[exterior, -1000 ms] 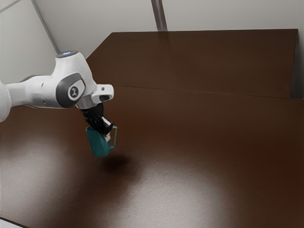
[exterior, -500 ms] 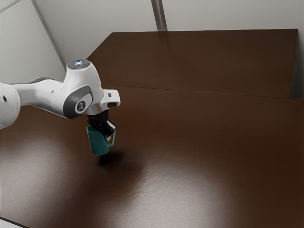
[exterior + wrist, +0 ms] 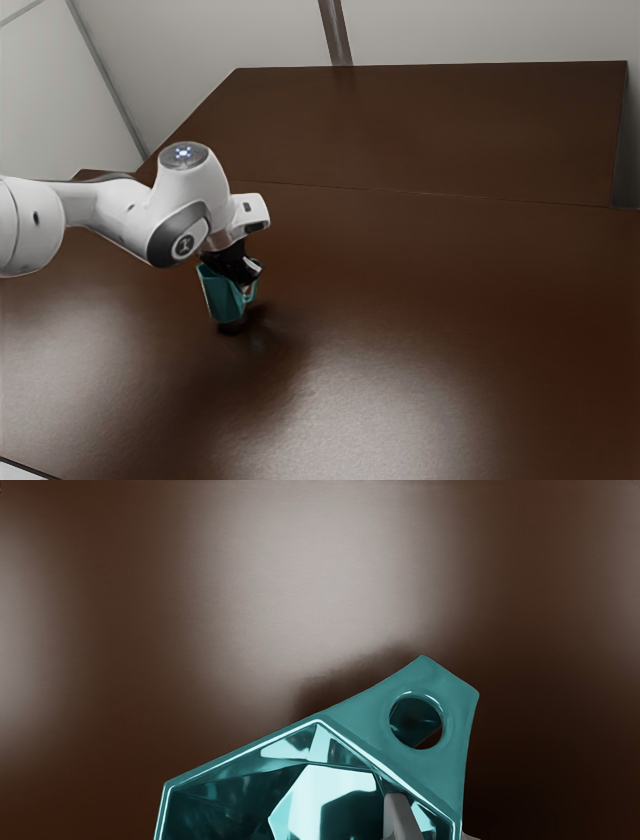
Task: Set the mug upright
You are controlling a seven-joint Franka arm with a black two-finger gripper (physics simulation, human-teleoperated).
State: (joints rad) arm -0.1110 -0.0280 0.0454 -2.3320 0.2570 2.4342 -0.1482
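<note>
Glossy dark-brown tabletop (image 3: 430,370) spread before you; at the exterior view's left, your black two-finger gripper (image 3: 247,282) pinched the faceted teal mug (image 3: 221,299) by its side, low near the surface. Beyond stood a pale grey wall (image 3: 480,30).

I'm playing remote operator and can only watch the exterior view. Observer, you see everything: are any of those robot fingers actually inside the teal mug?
Observer: Yes. In the wrist view, one finger of the end effector reaches inside the mug.
Operator: What shape is the mug's mouth? I can't make it out from here.
Observer: It is angular, with straight sides meeting at corners.
Operator: And the handle, seen from above?
Observer: The top of the handle has a round hole through it.
</note>
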